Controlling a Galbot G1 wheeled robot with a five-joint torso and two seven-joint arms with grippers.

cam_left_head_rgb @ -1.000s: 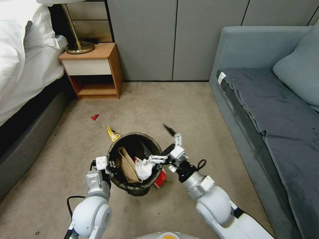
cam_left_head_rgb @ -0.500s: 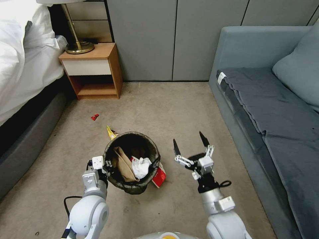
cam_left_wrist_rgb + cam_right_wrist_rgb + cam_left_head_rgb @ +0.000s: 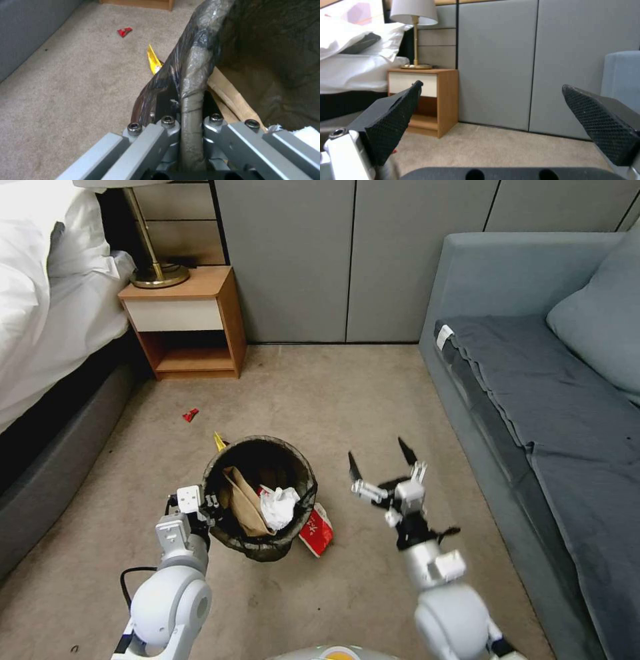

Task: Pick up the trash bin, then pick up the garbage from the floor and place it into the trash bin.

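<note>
The trash bin, lined with a dark bag, hangs from my left gripper, which is shut on its near-left rim. In the left wrist view the left gripper pinches the bag-covered rim. Inside the bin lie a brown paper bag and a white tissue. A red-and-white wrapper lies on the floor by the bin's right side. A yellow wrapper peeks out behind the bin, and a red scrap lies farther off. My right gripper hovers open and empty to the right of the bin.
A bed runs along the left and a wooden nightstand with a brass lamp stands at the back left. A grey-blue sofa fills the right. Carpet between them is open.
My right gripper drew back from over the bin to its right side, leaving the white tissue inside. The bin shifted slightly left and away with my left gripper.
</note>
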